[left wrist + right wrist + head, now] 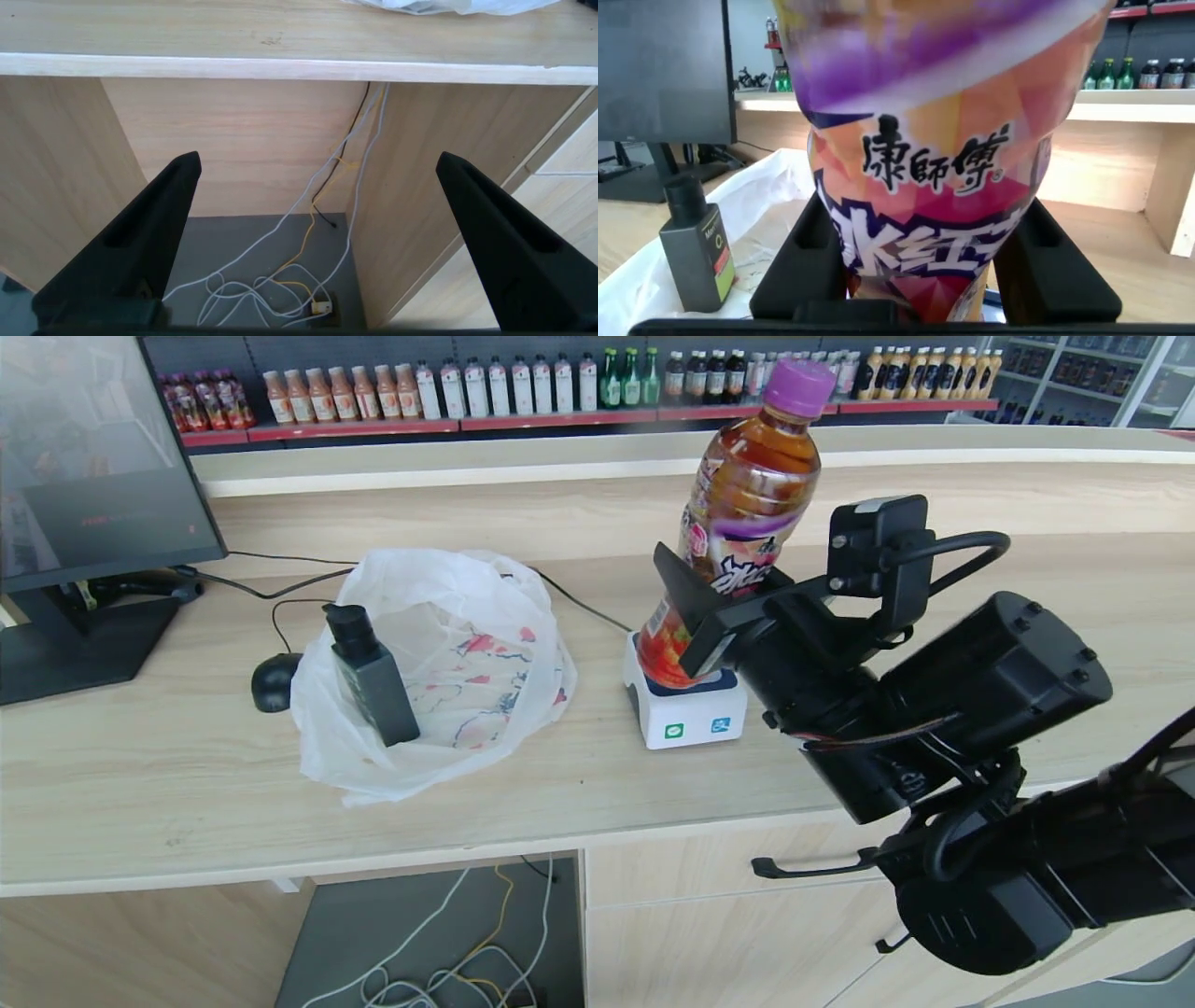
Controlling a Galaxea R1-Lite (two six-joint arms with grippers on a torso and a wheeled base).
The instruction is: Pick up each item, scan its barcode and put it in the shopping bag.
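Amber tea in a clear plastic bottle with a purple cap (747,495) was where the work stood: the right jaws were clenched on the bottle's labelled waist (924,187), one on each side. Its long axis ran close to upright, with the cap tipped a little up and away from the robot. Its base hung over the small white scanner box (686,714) on the pale wooden desk (140,775); whether it touched the box could not be told.

From the bottle, the crumpled white plastic shopping bag (523,616) lay to the robot's left, near the scanner but apart from it, with its mouth gaping upward. A dark grey squared bottle (373,677) already stood inside it, leaning slightly. By my reading the scan was in hand. The bagging move would be a sideways carry to the left, then a lowering with the base first, and the right arm was the one placed for it.

The left jaws were released and spread wide, low beneath the desk's edge (187,65), facing a recess with loose cables (299,271). A black mouse (274,681) sat just beside the bag's far left.
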